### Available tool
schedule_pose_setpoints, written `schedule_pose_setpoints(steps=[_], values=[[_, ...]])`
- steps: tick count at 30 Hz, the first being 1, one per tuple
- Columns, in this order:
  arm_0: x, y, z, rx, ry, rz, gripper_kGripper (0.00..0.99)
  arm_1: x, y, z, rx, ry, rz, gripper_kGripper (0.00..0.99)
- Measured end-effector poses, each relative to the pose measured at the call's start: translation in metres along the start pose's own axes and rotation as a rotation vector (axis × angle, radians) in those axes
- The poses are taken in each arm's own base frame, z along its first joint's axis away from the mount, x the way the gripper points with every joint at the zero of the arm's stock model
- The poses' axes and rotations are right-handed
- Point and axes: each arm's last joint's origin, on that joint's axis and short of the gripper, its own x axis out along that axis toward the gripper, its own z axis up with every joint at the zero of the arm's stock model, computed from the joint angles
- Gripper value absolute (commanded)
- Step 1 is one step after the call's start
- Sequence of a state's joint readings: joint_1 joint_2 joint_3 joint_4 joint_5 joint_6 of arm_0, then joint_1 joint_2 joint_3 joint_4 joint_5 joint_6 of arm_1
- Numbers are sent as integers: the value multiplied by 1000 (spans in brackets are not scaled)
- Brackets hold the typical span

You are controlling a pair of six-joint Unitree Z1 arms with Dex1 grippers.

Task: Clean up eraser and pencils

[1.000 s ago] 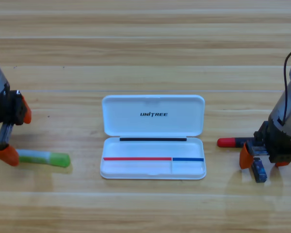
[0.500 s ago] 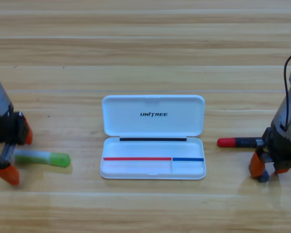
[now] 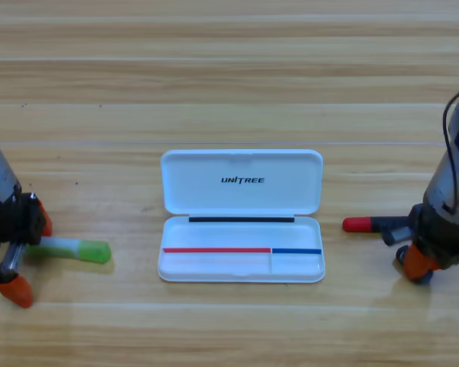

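The eraser (image 3: 403, 256) shows only as a dark blue sliver under my right gripper (image 3: 418, 264), which points down on it at the right edge with its orange jaws drawn together around it. The red-ended black pencil (image 3: 373, 225) lies just left of that gripper, its barrel running under the arm. The green pencil (image 3: 70, 248) lies at the left. My left gripper (image 3: 28, 256) stands open across the pencil's pale left end, one jaw above it and one below.
The white UNITREE case (image 3: 214, 265) lies open in the middle of the wooden table, its lid folded back toward the top. A black cable hangs by the right arm at the picture's right edge.
The right gripper stayed down over the eraser and its jaws narrowed onto it, hiding most of it. The left gripper shifted down so its open jaws straddle the green pencil's end.
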State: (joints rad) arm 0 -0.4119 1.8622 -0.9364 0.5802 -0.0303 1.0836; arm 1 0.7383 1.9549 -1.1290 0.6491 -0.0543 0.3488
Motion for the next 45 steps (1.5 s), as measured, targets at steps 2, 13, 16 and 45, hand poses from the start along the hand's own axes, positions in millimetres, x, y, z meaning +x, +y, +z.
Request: schedule_pose_setpoints(steps=[2,13,16,45], values=[[0,0,0,-1,-2,1,989,-1,1,-2,-179,3,-44,0],[-1,-1,-3,-2,-18,11,990,-66,18,-20,-1001,-48,-148,0],[-1,-1,-3,-2,-19,13,989,-80,34,-15,-1121,-119,-48,0],[1,26,18,93,-39,52,609,-32,97,53,-1218,-129,112,0]])
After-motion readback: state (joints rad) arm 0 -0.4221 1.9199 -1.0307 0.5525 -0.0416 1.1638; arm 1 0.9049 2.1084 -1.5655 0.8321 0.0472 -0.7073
